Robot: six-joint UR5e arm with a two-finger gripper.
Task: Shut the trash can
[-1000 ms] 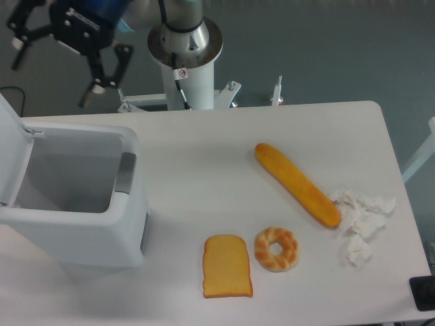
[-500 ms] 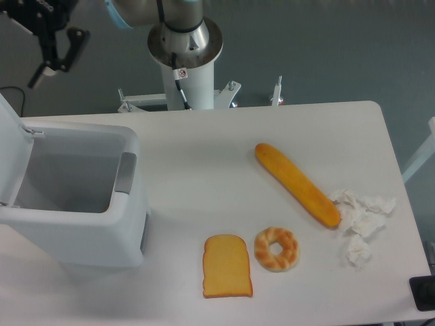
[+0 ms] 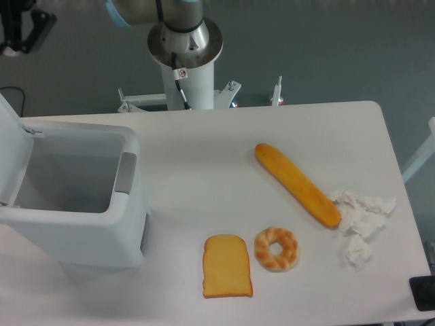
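The trash can (image 3: 102, 234), a large white bin, stands open on the left of the table. Its lid (image 3: 12, 146) is raised upright along the left edge of the view, and the grey latch tab (image 3: 125, 172) sits on its right rim. Nothing shows inside. My gripper (image 3: 18, 45) is high in the top-left corner, above and behind the lid and partly cut off by the frame. Its two dark fingers (image 3: 35, 30) stand apart with nothing between them.
A long bread roll (image 3: 297, 183), a donut (image 3: 276, 248) and a toast slice (image 3: 226, 265) lie on the table's right half. Crumpled white paper (image 3: 360, 217) sits near the right edge. The robot's base column (image 3: 185, 51) stands behind the table.
The gripper has swung left and upward, from above the bin's back edge to the top-left corner, and is now partly out of frame. The trash can has not moved.
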